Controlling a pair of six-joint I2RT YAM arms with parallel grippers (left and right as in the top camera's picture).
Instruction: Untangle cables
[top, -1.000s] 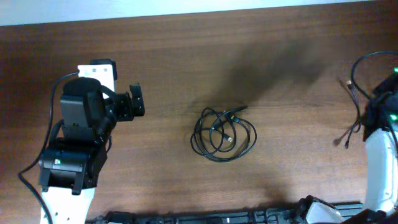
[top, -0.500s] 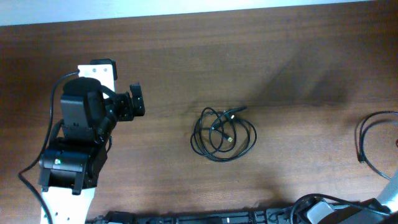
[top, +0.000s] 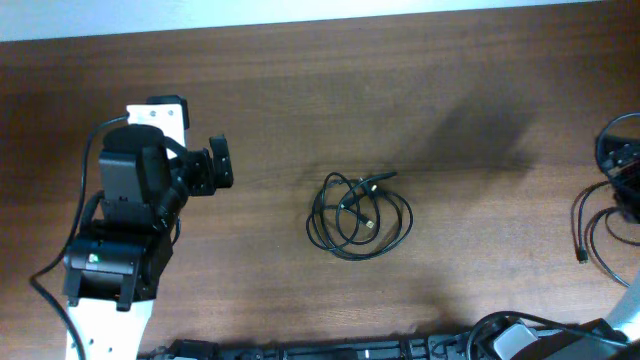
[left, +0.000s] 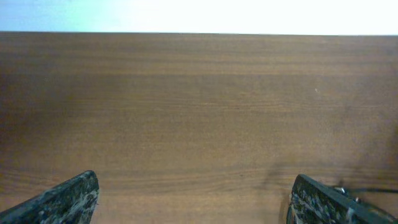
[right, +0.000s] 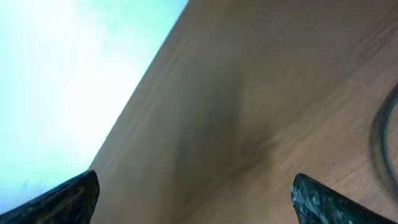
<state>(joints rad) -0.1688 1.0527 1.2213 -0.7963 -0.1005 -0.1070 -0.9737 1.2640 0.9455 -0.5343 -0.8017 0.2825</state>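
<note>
The step in hand looks like the pause between pulls: a tangled bundle of thin, glossy black cords lies at the middle of the table, while one loose cord lies well apart to the bundle's right, at the picture's edge, apparently already freed. The right claw is released, its two dark, rough-faced fingers spread wide with nothing between them. It hangs far to the right of the bundle, near the loose cord, a blurred arc of which shows at the edge of its own view. The left claw is also spread wide and empty, well to the left of the bundle and pointing past it. The bundle is a flat, roughly round nest of several overlapping loops. Small plug ends lie inside it, and one short tail sticks out at its upper right. The cords are slick and springy-looking, so they probably slide over each other but keep their curl. The table is smooth brown wood grain with a slight sheen and offers little to snag on. The next move, as I judge it, calls for one claw to go to the bundle and clench on a single strand or plug end, best the protruding tail, and draw it sideways. The other claw may need to pin the remaining loops so the whole nest does not drag along.
</note>
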